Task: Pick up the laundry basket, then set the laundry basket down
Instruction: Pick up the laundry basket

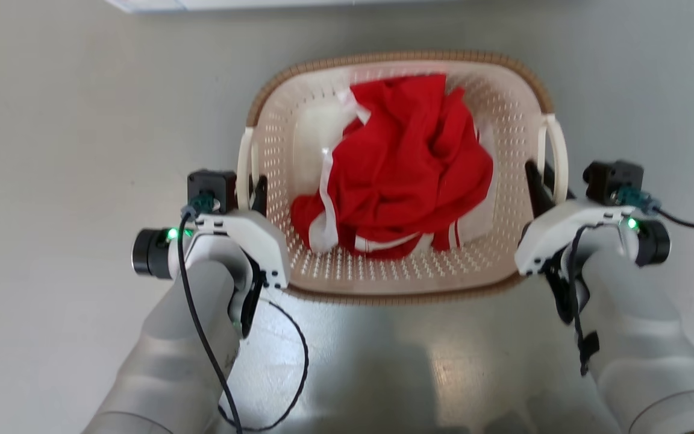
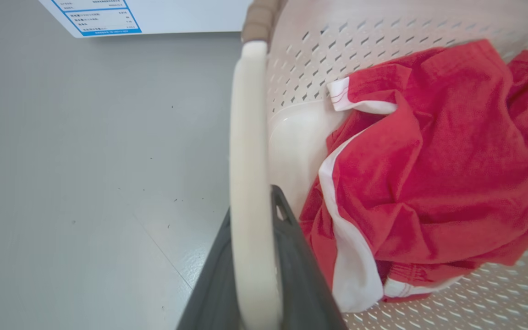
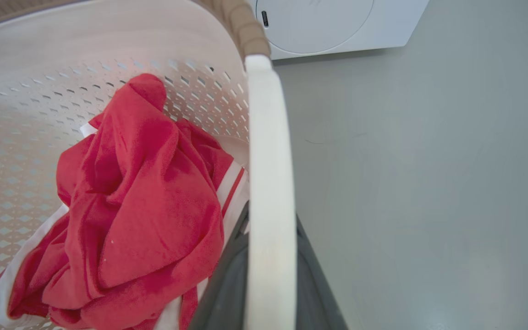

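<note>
The laundry basket (image 1: 503, 102) is perforated matt plastic

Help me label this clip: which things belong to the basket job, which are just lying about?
Job: cream perforated plastic laundry basket with brown woven-look rim; left gripper and right gripper, each shut on a white loop handle.
Bystanders: red garment with white trim inside it; white round-doored appliance; grey floor.

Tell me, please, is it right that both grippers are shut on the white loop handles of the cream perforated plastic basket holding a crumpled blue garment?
Not quite: the crumpled garment is red, not blue, as the head view shows. The rest holds: left gripper and right gripper are each shut on a white loop handle of the cream perforated plastic basket.
</note>
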